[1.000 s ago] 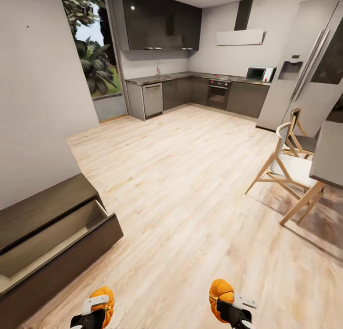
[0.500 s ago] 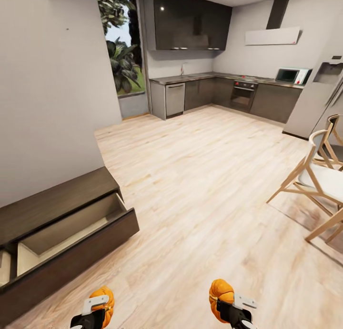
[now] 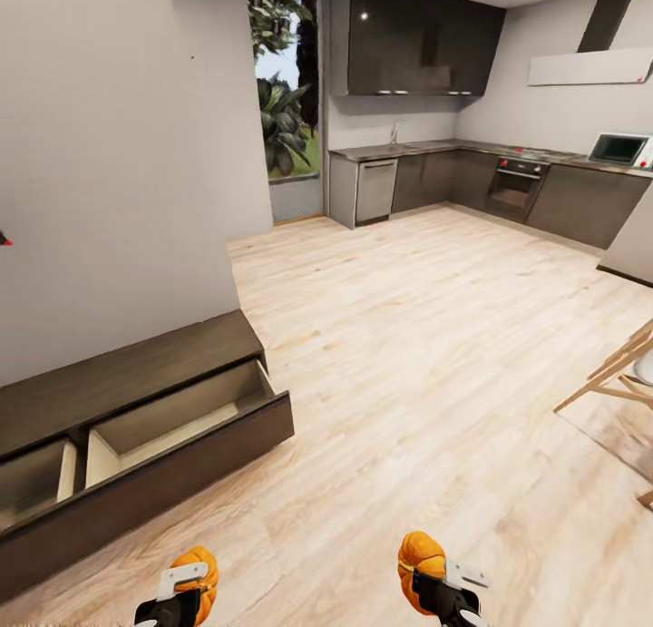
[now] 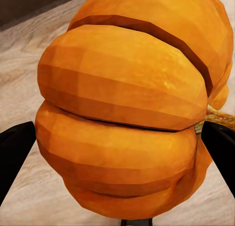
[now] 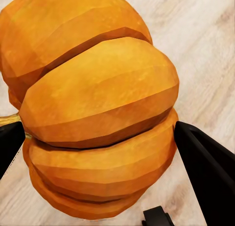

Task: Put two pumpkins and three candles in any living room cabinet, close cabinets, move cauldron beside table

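Observation:
Each gripper holds an orange ribbed pumpkin low at the front of the head view. My left gripper (image 3: 186, 583) is shut on one pumpkin (image 3: 199, 566), seen close up in the left wrist view as a pumpkin (image 4: 127, 108) between two black fingers (image 4: 14, 152). My right gripper (image 3: 433, 577) is shut on the other pumpkin (image 3: 421, 554), which shows large in the right wrist view as a pumpkin (image 5: 93, 108). The low dark-brown cabinet (image 3: 136, 373) stands against the wall at the left, its drawer (image 3: 181, 427) pulled open with light compartments inside. Candles, cauldron and table are out of view.
Light wood floor (image 3: 408, 355) stretches ahead to a dark kitchen counter (image 3: 472, 169) with an oven and microwave (image 3: 621, 149). A wooden chair leg (image 3: 617, 382) pokes in at the right. A grey wall (image 3: 109, 155) rises behind the cabinet.
The whole view has swung left: the camera turned, bringing more of the open cabinet drawer into sight and pushing the chairs and fridge off the right edge. Both grippers still hold their pumpkins.

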Robot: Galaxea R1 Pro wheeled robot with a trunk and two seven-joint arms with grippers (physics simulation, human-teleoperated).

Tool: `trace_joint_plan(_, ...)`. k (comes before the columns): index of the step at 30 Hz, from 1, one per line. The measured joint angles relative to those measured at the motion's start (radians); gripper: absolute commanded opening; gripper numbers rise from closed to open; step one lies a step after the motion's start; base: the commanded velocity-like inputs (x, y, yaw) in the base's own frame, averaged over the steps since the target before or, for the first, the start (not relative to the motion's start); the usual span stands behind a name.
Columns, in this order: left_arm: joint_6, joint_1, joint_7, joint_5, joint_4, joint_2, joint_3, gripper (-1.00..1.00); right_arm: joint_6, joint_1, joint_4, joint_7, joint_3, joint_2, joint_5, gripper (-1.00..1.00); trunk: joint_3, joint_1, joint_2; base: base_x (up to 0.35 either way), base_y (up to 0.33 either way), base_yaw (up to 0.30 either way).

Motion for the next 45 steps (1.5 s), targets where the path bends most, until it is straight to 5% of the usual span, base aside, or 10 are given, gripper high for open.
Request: trace_joint_plan(45,0.0,0.0,0.0,0.0,0.0,0.0,0.0,-1.0,0.0,0.001,0.0,0.0,0.0,0.0,0.001,-1.0,0.0,0.0,0.0,0.193,-0.013,0.29)
